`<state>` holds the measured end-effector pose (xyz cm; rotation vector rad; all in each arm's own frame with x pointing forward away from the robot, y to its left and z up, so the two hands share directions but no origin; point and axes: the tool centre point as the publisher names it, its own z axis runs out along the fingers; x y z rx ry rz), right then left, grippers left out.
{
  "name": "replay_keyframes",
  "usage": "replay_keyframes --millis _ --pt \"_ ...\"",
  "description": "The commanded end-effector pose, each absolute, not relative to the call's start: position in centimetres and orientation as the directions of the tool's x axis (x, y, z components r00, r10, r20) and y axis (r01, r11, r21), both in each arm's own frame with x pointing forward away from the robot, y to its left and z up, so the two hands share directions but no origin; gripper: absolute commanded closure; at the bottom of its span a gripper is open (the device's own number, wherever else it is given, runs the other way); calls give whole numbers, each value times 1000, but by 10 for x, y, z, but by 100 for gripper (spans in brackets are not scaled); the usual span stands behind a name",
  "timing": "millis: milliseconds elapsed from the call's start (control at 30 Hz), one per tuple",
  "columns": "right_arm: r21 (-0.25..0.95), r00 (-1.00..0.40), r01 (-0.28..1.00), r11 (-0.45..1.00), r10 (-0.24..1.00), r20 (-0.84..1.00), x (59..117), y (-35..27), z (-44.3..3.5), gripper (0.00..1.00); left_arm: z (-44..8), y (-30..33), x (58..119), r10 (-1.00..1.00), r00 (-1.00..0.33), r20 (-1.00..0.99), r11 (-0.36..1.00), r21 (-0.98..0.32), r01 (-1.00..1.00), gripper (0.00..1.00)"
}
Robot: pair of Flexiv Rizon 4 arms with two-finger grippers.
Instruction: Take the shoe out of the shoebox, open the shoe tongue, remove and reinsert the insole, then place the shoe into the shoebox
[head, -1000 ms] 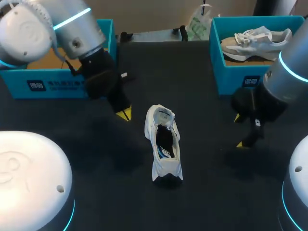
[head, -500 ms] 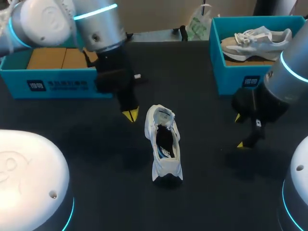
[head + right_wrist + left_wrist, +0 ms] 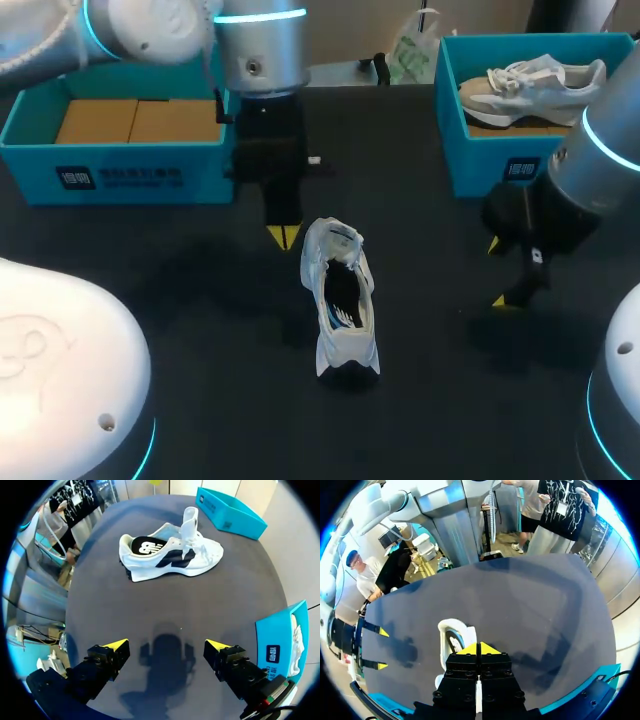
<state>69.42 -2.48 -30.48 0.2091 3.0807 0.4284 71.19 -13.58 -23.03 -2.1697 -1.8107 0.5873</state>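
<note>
The shoe (image 3: 340,300) stands on its sole at the middle of the desk (image 3: 430,400), so taking it out looks done. The empty shoebox (image 3: 120,182) sits at upper left. The tongue is raised and a dark insole lies inside; whether the insole step is finished I cannot tell. The shoe is white with dark side markings. The left claw (image 3: 283,236), tips together, hovers just beside its upper end. The right claw (image 3: 497,272) hangs at right, tips apart and empty.
</note>
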Motion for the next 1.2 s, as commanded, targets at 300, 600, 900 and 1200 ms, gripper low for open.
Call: replay_keyframes --millis 300,600,900,1200 --pt "272 -991 130 954 137 -8 693 -25 -305 0 -240 -153 718 981 192 -41 -189 -467 864 100" --pt "272 -991 130 954 137 -8 693 -25 -305 0 -274 -181 706 978 206 -27 -195 -457 868 100" --pt "272 -991 130 954 137 -8 693 -25 -305 0 -301 -195 700 974 227 12 -201 -426 882 100" --pt "272 -991 130 954 137 -8 693 -25 -305 0 -330 -194 687 971 224 80 -174 -406 897 100"
